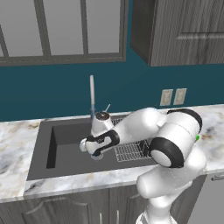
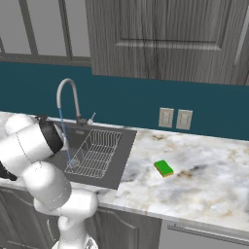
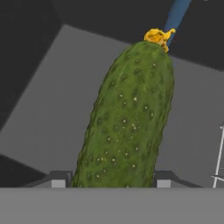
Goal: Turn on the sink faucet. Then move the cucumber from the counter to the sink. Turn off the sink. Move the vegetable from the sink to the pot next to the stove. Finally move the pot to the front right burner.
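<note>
In the hand view the cucumber, dark green and bumpy with a yellow tip, fills the space between my gripper's fingertips, which are shut on its lower end. It hangs over the dark-grey floor of the sink. My hand reaches down into the basin just below the faucet, whose slim gooseneck pours a thin blue stream of water. The stream falls just beyond the cucumber's tip. The pot and the stove are out of view.
A wire rack lies in the right part of the basin, close beside my hand. On the marble counter to the right lies a green sponge. Two wall outlets sit above it.
</note>
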Controlling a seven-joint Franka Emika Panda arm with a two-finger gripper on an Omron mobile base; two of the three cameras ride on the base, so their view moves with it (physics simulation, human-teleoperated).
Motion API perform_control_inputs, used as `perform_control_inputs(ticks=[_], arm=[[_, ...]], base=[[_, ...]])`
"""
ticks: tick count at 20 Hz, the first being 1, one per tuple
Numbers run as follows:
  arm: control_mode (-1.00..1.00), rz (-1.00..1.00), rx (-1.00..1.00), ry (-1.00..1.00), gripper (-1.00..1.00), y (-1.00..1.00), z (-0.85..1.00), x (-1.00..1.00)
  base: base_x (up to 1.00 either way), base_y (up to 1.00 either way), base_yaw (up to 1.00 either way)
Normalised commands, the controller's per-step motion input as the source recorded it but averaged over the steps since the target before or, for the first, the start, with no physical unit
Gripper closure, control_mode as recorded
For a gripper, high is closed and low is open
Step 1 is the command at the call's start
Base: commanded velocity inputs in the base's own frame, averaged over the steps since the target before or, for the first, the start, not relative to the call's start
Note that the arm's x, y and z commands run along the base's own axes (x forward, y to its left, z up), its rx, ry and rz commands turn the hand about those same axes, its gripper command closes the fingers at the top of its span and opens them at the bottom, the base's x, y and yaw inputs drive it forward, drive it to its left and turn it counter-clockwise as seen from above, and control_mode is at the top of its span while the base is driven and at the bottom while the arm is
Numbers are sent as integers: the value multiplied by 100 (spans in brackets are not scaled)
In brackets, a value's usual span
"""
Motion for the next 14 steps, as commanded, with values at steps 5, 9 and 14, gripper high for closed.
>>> perform_control_inputs(ticks=[5,9,14], arm=[[-100,0,-3,5,100,47,-13,60],[-100,0,-5,3,100,26,-19,52],[-100,-1,-3,6,100,20,-20,57]], base=[[0,0,0],[0,0,0],[0,0,0]])
